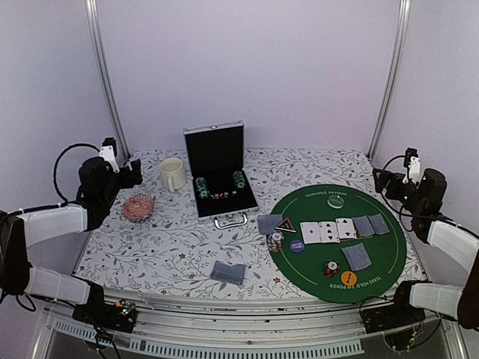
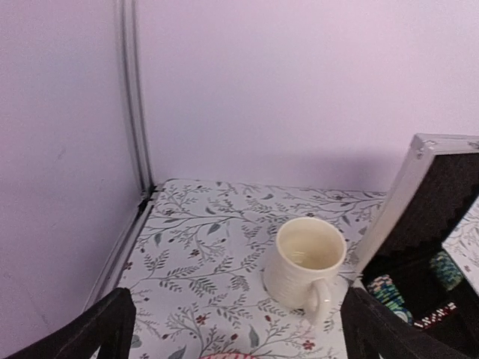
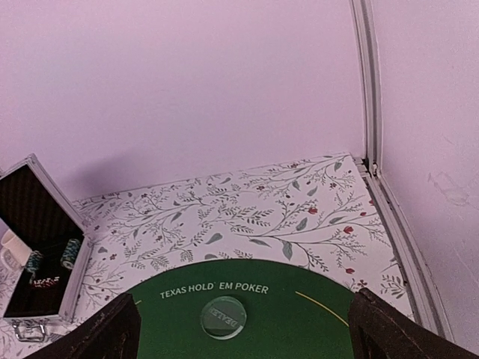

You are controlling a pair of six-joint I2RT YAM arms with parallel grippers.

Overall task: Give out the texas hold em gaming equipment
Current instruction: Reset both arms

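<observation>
The texas hold em gaming equipment lies mostly on a round green mat (image 1: 314,263) at the right. On it are three face-up cards (image 1: 328,231), face-down cards (image 1: 371,225), a chip stack (image 1: 331,268), a purple disc (image 1: 296,244), an orange disc (image 1: 348,278) and a clear dealer button (image 3: 223,317). A dark triangular marker (image 1: 285,224) and another chip stack (image 1: 276,241) sit at its left edge. More cards (image 1: 227,271) lie on the cloth. My left gripper (image 2: 239,333) is open above the far-left table. My right gripper (image 3: 243,333) is open, raised over the mat's far edge. Both hold nothing.
An open metal case (image 1: 219,170) holding chip rolls (image 2: 389,292) stands at the back centre. A cream mug (image 2: 307,265) stands to its left and a red patterned bowl (image 1: 138,206) sits nearer. Frame posts (image 1: 105,75) rise at both back corners before the purple wall.
</observation>
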